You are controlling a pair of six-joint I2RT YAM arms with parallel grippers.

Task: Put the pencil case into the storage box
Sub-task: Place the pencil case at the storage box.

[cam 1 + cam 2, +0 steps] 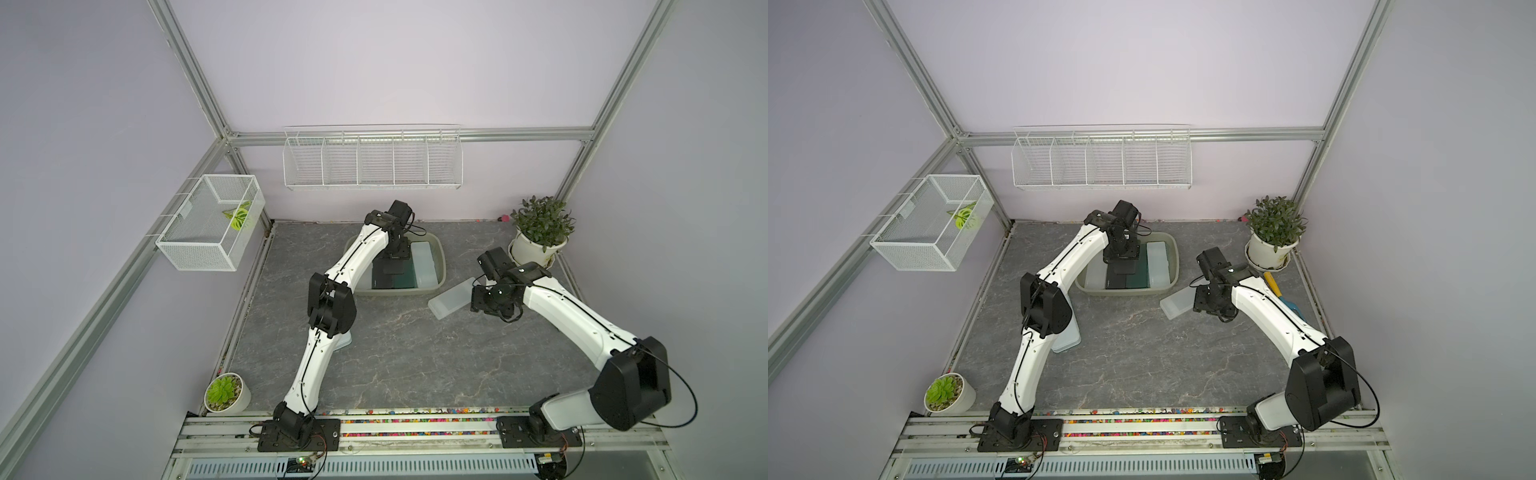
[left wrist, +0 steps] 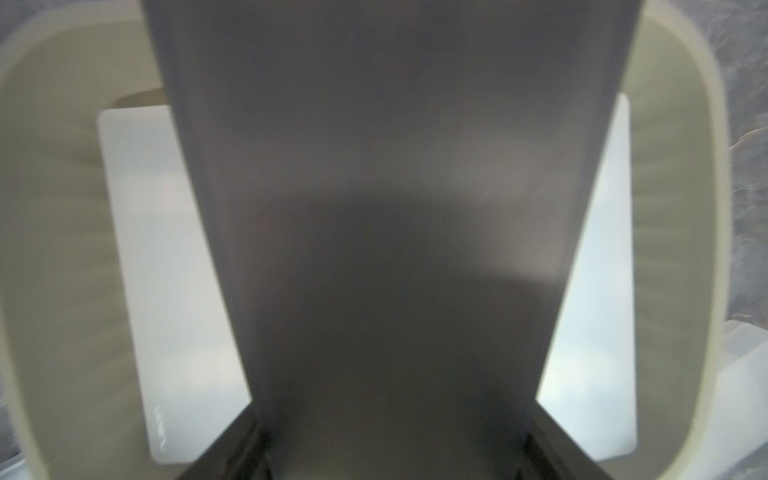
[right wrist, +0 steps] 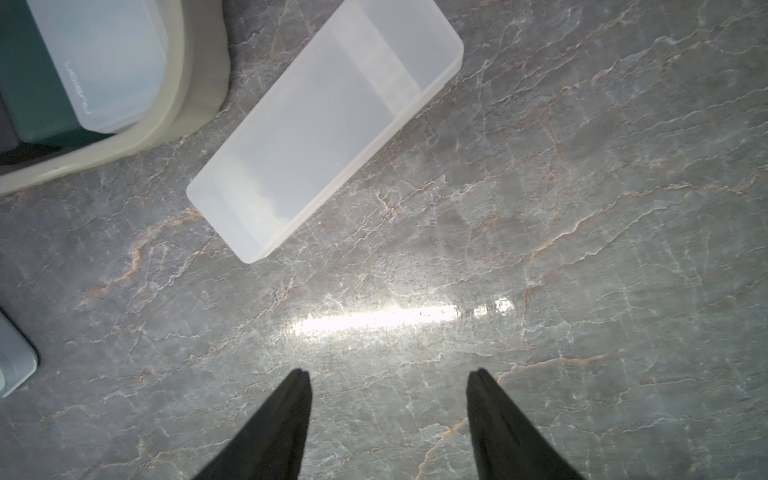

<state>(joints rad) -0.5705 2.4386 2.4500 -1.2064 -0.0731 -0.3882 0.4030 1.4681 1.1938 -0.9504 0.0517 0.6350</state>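
One grey marbled tabletop (image 1: 415, 353) between lilac walls (image 1: 374, 62); left fingers (image 2: 232, 453) grasp the dark pencil case (image 2: 386, 208), right fingers (image 3: 282, 432) spread apart.

Both arms are built of smooth white moulded shells set between boxy matte-black joint housings. The left arm (image 1: 318, 365) and the right arm (image 1: 569, 320) each rise from a flat black rectangular base plate (image 1: 328, 428) with a silver screw head showing. A thin black cable (image 1: 577, 309) runs along each white shell beside a row of small dark screw holes. On the right arm the cable leaves the shell in a wide loop by the large rounded black elbow housing (image 1: 636, 382). Thin red and black wires (image 1: 322, 444) curl out at the bases. The right tool (image 3: 390, 374) has two matte-black fingers (image 3: 286, 428) tapering to narrow blunt tips.
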